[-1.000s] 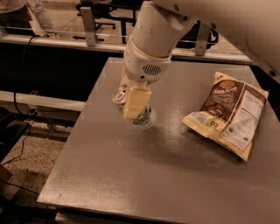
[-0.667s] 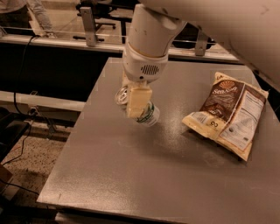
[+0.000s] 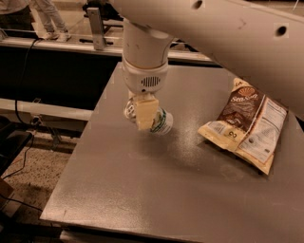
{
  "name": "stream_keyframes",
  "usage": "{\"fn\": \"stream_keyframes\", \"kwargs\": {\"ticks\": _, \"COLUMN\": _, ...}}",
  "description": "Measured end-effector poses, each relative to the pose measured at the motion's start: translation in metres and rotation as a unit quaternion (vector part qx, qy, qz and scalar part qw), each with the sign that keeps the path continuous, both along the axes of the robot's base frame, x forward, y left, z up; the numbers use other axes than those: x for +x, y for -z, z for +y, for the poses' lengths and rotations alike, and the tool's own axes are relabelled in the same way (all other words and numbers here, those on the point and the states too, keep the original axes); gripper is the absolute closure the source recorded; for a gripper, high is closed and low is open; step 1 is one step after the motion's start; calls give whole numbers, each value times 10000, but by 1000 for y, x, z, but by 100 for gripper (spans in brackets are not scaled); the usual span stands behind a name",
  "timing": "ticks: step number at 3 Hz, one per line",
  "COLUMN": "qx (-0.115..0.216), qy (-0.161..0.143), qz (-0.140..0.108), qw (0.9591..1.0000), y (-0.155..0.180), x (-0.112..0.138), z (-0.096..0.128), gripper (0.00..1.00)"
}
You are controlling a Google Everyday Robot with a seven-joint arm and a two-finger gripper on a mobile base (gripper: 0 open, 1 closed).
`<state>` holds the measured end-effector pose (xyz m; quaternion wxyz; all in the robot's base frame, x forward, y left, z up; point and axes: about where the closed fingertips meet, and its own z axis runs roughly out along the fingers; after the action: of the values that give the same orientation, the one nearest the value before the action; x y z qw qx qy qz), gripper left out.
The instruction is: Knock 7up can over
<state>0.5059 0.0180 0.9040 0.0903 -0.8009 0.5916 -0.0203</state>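
The 7up can (image 3: 161,122) is held in my gripper just above the grey table (image 3: 156,190), left of centre. Its white-and-green body leans, with the lower end toward the right and the silver top (image 3: 128,111) toward the left. Whether it is level or is only tilted I cannot tell. My gripper (image 3: 144,117) hangs from the white wrist directly over and in front of the can. It holds the can and hides its middle.
A brown-and-yellow chip bag (image 3: 247,124) lies flat on the right side of the table. The table's left edge (image 3: 80,142) drops to the floor, where cables lie. A railing (image 3: 61,42) runs behind the table. People's legs (image 3: 45,14) show at top left.
The gripper has stayed on the can and shifted slightly. The can leans further over, its lower end pushed out to the right. The chip bag has not moved.
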Motion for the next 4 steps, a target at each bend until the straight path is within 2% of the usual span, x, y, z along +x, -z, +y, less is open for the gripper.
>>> {"fn": "stream_keyframes", "kwargs": {"ticks": 1, "qx": -461, "qy": -186, "qz": -283, "qw": 9984, "y": 9, "x": 0, "z": 4, "gripper": 51}}
{"fn": "stream_keyframes", "kwargs": {"ticks": 2, "qx": -732, "qy": -286, "qz": -461, "qw": 9958, "y": 15, "x": -1, "z": 5, "gripper": 28}}
{"fn": "stream_keyframes", "kwargs": {"ticks": 3, "qx": -910, "qy": -475, "qz": -515, "qw": 9934, "y": 18, "x": -6, "z": 3, "gripper": 4}}
{"fn": "stream_keyframes", "kwargs": {"ticks": 4, "qx": -1004, "qy": -696, "qz": -499, "qw": 9913, "y": 21, "x": -15, "z": 0, "gripper": 0}}
